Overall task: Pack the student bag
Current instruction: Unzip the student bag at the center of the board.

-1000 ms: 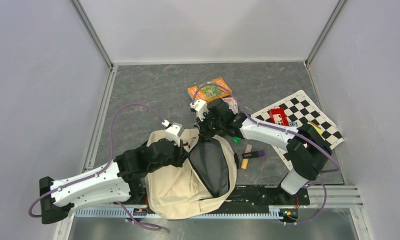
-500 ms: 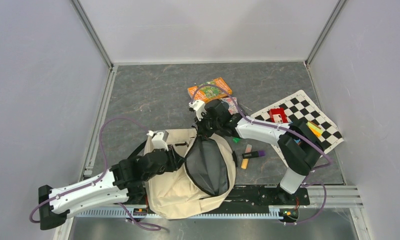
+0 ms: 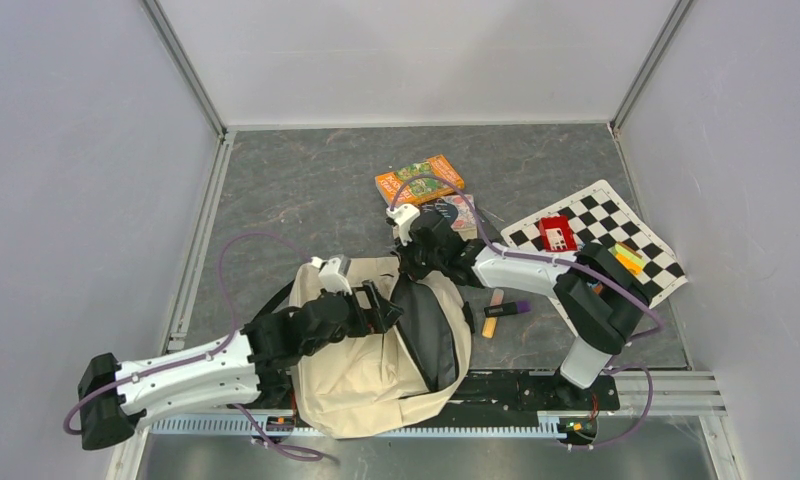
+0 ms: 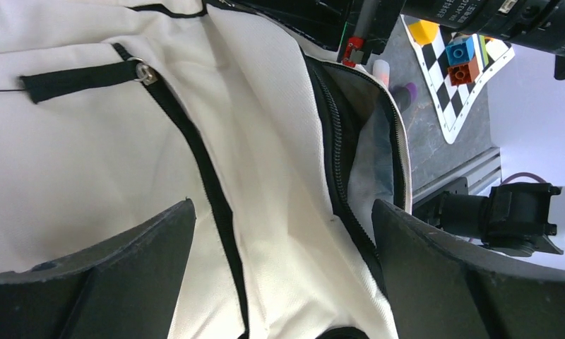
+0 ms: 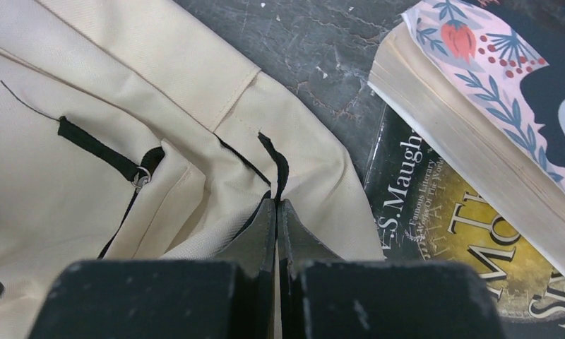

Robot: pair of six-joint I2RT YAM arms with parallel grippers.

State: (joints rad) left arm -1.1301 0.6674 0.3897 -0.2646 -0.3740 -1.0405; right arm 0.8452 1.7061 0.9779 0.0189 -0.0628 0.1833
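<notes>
With right gripper (image 5: 275, 206) clenched on rim of large cream fabric backpack (image 3: 351, 385), seat released left gripper (image 4: 281, 212) astride black zipper edge (image 4: 335, 169) before closing.

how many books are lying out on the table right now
3. An orange-green book at the far middle; a floral-cover book just nearer; a dark Maugham book partly beneath it. More could be hidden inside the student bag.

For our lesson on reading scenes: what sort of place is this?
Probably a robot lab test cell: plain walls enclose a grey table, a left arm and right arm stand on a rail, and a chequered board lies there.
</notes>
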